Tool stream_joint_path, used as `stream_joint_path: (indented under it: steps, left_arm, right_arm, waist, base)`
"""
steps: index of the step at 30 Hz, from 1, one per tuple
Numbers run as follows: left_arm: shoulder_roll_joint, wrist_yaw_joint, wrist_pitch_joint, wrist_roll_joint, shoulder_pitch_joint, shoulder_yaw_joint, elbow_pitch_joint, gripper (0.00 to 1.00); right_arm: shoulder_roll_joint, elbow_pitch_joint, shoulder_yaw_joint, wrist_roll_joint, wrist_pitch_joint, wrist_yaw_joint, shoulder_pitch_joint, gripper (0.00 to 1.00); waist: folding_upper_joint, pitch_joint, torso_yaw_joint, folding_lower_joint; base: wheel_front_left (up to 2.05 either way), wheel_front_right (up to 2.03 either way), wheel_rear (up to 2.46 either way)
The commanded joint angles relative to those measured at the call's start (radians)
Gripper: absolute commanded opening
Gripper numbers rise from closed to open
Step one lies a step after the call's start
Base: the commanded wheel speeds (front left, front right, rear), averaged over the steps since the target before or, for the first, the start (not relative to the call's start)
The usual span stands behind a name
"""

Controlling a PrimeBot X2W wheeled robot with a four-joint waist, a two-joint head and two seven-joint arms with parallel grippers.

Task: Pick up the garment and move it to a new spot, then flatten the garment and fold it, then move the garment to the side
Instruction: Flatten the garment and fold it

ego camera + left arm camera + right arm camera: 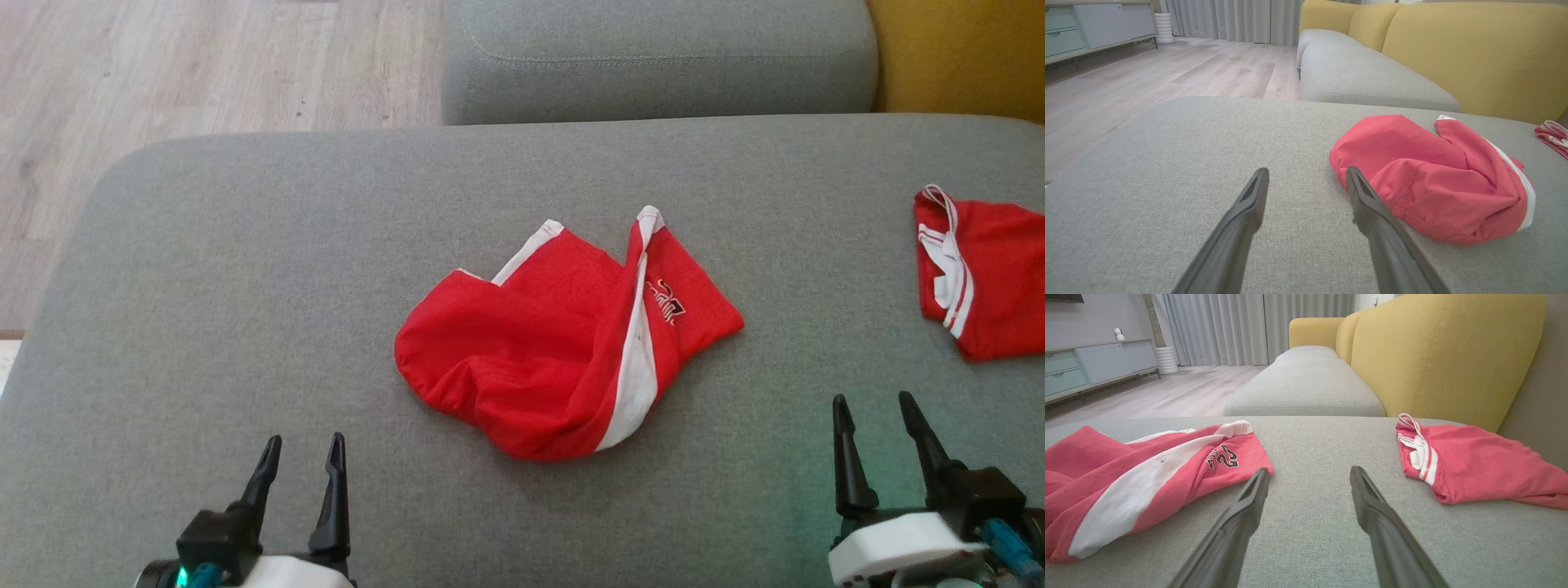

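wooden floor (163,73) fills the upper left of the head view; below it the grey seat cushion (245,261) runs across the whole frame; at the lower left the left gripper (304,441) sits over bare cushion, its two dark fingers spread apart with nothing between them, clear of any cloth; in the left wrist view the right-hand finger's tip sits just in front of the near edge of the cloth, and whether it touches cannot be told.

in the middle of the head view lie the red shorts (531,359), crumpled in a loose heap on the cushion, with a wide white stripe (641,367) running from the upper hem down to the lower edge; to the right of the stripe is a dark print (665,302), upside down here; in the right wrist view it reads "22", with a smaller line of lettering beside it too small to read.

at the lower right the right gripper (873,400) rests over bare cushion, fingers spread wide and holding nothing, to the right of the shorts and apart from them; at the right edge lies a second red garment (992,278) with thin white stripes, partly cut off by the frame, well apart from the shorts; at the top, a further grey cushion (653,57), and in the upper right corner a yellow backrest (963,49).
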Motion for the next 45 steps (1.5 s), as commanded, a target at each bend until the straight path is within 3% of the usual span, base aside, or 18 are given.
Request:
stream_joint_path:
  steps: [1,10,21,28,35,43,45]
  left_arm:
    - [-0.006,-0.003,-0.012,0.016,-0.035,0.031,-0.029,1.0]
    - [-0.006,-0.004,-0.012,0.003,-0.045,0.004,-0.029,1.0]
    - [-0.007,-0.076,-0.012,-0.049,-0.177,-0.228,0.099,1.0]
    - [-0.007,-0.081,-0.012,-0.1,-0.221,-0.313,0.262,1.0]
    - [-0.007,-0.056,-0.012,-0.131,-0.32,-0.339,0.34,1.0]
    - [-0.007,-0.092,-0.012,-0.157,-0.403,-0.371,0.333,1.0]
    - [-0.007,-0.102,-0.012,-0.176,-0.412,-0.385,0.311,0.64]
  right_arm:
    - [-0.009,-0.029,0.029,0.008,-0.011,-0.001,-0.017,1.0]
    - [-0.009,-0.03,0.04,0.006,-0.011,-0.001,-0.018,1.0]
    - [-0.009,-0.05,0.064,-0.011,-0.011,-0.001,-0.08,1.0]
    - [-0.009,-0.055,0.06,-0.019,-0.011,-0.001,-0.1,1.0]
    - [-0.009,-0.064,0.068,-0.019,-0.011,-0.001,-0.125,1.0]
    - [-0.009,-0.061,0.075,-0.012,-0.011,-0.001,-0.152,1.0]
    - [-0.009,-0.058,0.072,-0.01,-0.011,-0.001,-0.153,1.0]
  waist:
    - [0.0,0.0,0.0,0.0]
    - [0.0,0.006,-0.007,0.0]
    - [0.0,0.109,-0.064,0.0]
    - [0.0,0.16,-0.107,0.0]
    - [0.0,0.217,-0.139,0.0]
    - [0.0,0.241,-0.163,0.0]
    - [0.0,0.239,-0.165,0.0]
  base:
    - [0.0,0.0,0.0]
    - [0.0,0.0,0.0]
    - [0.0,0.0,0.0]
    - [0.0,0.0,0.0]
    - [0.0,0.0,0.0]
    - [0.0,0.0,0.0]
    - [0.0,0.0,0.0]
